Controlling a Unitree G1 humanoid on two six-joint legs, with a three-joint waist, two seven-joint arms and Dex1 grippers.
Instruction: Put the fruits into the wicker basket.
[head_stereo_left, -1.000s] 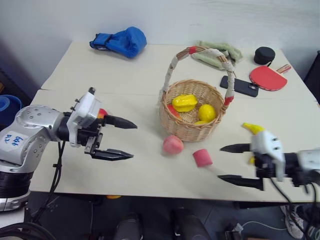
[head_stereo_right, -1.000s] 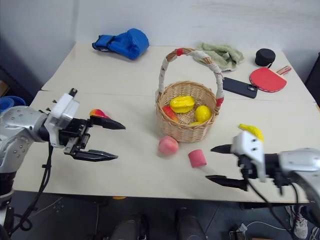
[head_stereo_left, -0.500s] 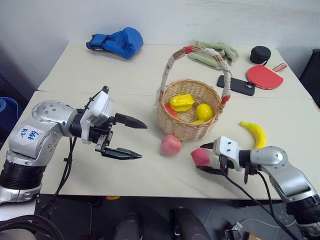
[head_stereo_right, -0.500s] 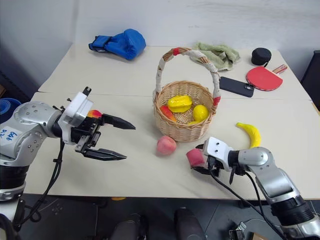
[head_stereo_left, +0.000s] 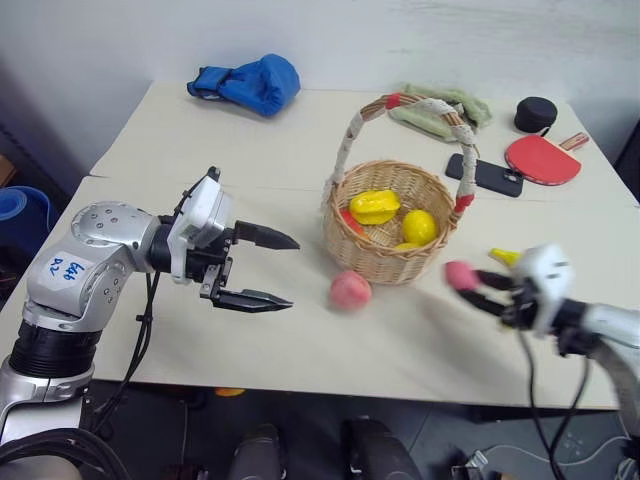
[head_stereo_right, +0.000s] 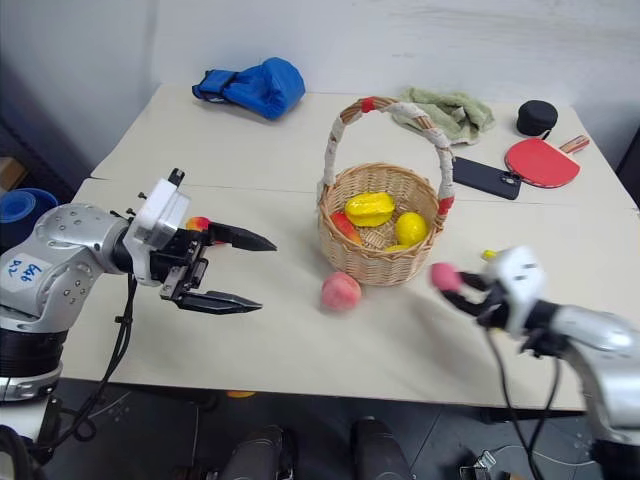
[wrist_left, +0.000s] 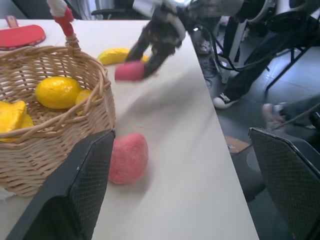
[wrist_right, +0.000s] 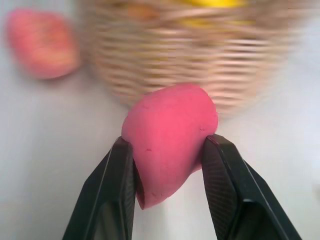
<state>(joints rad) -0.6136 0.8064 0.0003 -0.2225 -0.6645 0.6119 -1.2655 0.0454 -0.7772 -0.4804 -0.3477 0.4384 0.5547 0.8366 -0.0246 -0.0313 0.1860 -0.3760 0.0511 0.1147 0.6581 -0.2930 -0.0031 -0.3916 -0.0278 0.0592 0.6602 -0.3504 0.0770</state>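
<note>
Handwritten blue marks on a white four-sided sticker (head_stereo_left: 66, 272) on the silver left arm, lower left of the left eye view, not clearly readable; no other writing legible

Round light-brown woven wicker basket (head_stereo_left: 389, 262) at centre of the frame on the smooth cream table (head_stereo_left: 250, 160), coarse weave, tall arched handle wrapped in white with red ends. Inside: glossy lumpy yellow plastic fruit (head_stereo_left: 372, 206), smooth round yellow lemon-like fruit (head_stereo_left: 418, 226), and an orange-red piece (head_stereo_left: 347, 220) against the near-left wall. Matte round pink peach (head_stereo_left: 350, 290) on the table just beside the basket's front, slightly left of it. Tip of a curved yellow banana (head_stereo_left: 503, 257) right of centre, mostly hidden behind the right end effector

Left end effector (head_stereo_left: 268, 268) at centre left, two black tapered fingers spread wide, holding nothing, well apart from the peach. Small red-and-yellow fruit (head_stereo_right: 198, 223) peeking out behind it in the right eye view

Right end effector (wrist_right: 167, 195) closed narrow on a flat-ended pink block (wrist_right: 169, 140), pinched between both black pads, smooth and matte, lifted off the table to the right of the basket, lower right of the left eye view

Upper part of the frame: puffy blue glossy boxing glove (head_stereo_left: 245, 82) upper left; crumpled pale-green cloth (head_stereo_left: 440, 108), black flat phone (head_stereo_left: 484, 174), red-faced table tennis paddle (head_stereo_left: 541, 158) and short black cylinder (head_stereo_left: 535, 113) upper right
</note>
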